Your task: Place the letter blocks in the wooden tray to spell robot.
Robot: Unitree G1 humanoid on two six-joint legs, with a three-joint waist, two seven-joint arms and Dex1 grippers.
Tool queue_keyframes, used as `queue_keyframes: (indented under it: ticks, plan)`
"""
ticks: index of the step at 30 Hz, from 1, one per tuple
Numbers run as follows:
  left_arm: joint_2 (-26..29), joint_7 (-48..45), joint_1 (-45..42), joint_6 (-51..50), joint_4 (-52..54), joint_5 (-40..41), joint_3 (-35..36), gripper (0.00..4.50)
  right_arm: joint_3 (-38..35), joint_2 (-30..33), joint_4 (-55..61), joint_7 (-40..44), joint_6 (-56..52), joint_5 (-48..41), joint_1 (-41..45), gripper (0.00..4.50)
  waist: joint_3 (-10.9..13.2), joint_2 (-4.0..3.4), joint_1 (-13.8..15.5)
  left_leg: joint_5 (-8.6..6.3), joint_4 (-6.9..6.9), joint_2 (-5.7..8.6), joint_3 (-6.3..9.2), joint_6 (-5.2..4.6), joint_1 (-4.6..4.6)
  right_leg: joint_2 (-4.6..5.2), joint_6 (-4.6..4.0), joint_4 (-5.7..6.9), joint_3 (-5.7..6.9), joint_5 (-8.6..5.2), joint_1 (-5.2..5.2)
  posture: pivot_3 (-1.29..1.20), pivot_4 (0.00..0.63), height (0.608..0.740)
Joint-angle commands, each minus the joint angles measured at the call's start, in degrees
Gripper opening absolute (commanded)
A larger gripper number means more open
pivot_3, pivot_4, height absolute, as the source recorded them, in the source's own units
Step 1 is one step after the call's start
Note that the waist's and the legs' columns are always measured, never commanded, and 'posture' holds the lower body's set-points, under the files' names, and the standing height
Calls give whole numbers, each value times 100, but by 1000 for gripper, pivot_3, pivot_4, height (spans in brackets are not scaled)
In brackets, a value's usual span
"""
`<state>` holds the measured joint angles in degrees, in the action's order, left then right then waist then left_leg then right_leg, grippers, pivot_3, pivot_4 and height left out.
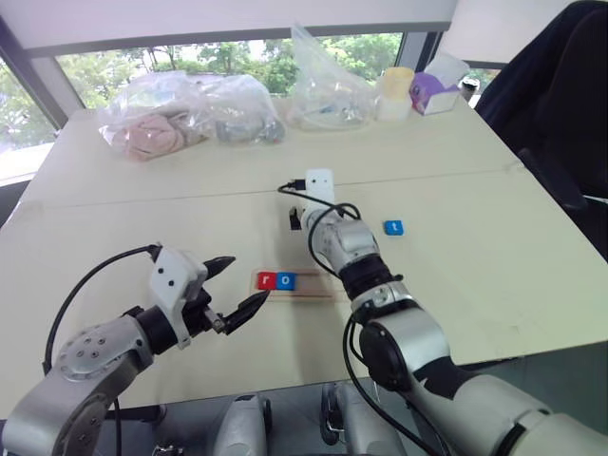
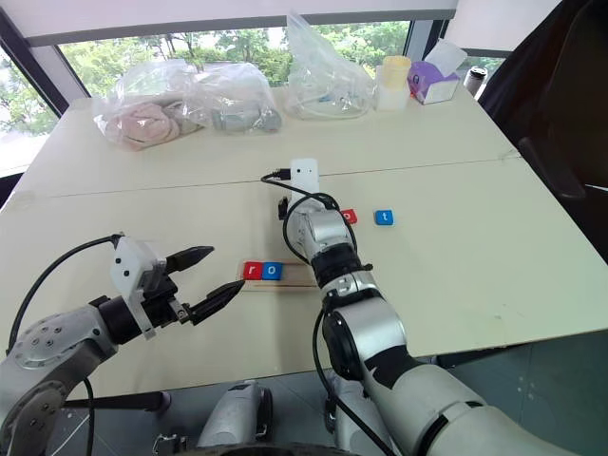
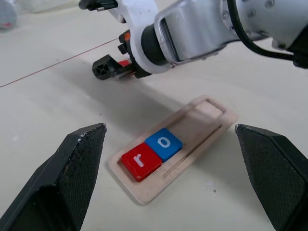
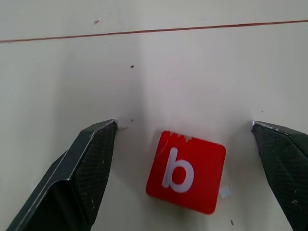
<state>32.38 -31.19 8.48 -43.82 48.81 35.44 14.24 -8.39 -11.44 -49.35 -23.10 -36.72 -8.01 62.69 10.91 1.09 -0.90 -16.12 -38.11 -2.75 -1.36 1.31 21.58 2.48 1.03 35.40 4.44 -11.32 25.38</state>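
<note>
- The tray's [image 1: 306, 283] right end lay hidden behind the right arm [image 1: 347, 249].
- A red block [image 2: 349, 217] was half hidden by that arm, letter unreadable.

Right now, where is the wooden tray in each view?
Left eye view: wooden tray at centre, partly behind the right arm.
Right eye view: low centre, beside the right arm.
Left wrist view: centre, between the fingers.
Right wrist view: not in it.
Shared landmark: red r block at the tray's end.
</note>
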Motion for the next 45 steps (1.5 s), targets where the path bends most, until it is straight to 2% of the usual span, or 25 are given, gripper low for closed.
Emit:
queue_keyframes:
  ticks: [1,9,24,25,27,30,31,38,42,45]
  plan:
    - [60,91,-115,201,118,-9,1,4474,-395,-289,-612,-258,47,-272,224,4500,0,0,-22,0,0,-1,0,0,-2,1,0,-4,0,0,-2,0,150,740]
    - [226,53,-225,373,-122,-88,-62,4474,-515,-472,-590,-641,-246,-324,328,4500,-1,1,-23,0,12,-1,-1,0,-1,2,2,-10,-4,0,-1,0,150,740]
    - [277,160,-377,545,-304,-204,-235,4474,-336,-720,179,-772,-1154,-401,-14,4500,1,-1,-29,0,14,-1,-1,0,24,2,5,-18,-1,-1,19,0,150,740]
    - [278,166,-369,560,-303,-218,-247,4500,-339,-731,207,-780,-1200,-413,-30,3949,1,-1,-30,0,14,-1,-1,0,24,2,5,-18,0,-1,19,0,150,740]
    - [281,167,-377,582,-318,-255,-260,4500,-330,-758,251,-785,-1272,-436,-56,3137,1,-1,-31,0,14,-2,-1,0,24,2,5,-19,0,-1,19,0,150,740]
    - [274,165,-388,588,-323,-286,-258,4500,-347,-779,291,-794,-1359,-488,-69,1500,1,-2,-32,0,14,-2,0,0,24,2,5,-20,1,-2,19,0,150,740]
    - [275,165,-389,590,-323,-295,-259,4500,-344,-782,306,-789,-1380,-497,-71,1155,1,-2,-32,0,14,-2,0,0,24,2,5,-20,1,-2,19,0,150,740]
    - [280,145,-443,597,-384,-270,-240,4500,-412,-647,517,-762,-1506,-627,85,1153,0,-1,-35,-1,16,-3,0,-1,43,1,6,-21,2,-2,35,0,150,740]
    - [269,65,-387,623,-365,-252,-386,4500,-243,-135,1141,-326,-1795,-587,228,1153,0,-1,-36,0,15,-2,-5,-1,83,0,26,-14,-1,13,83,0,150,740]
    - [228,35,-409,688,-378,-281,-561,4500,-244,386,2077,54,-2731,-687,173,1153,2,-3,-25,0,17,-2,-7,-1,95,-3,14,-10,-3,23,100,0,150,740]
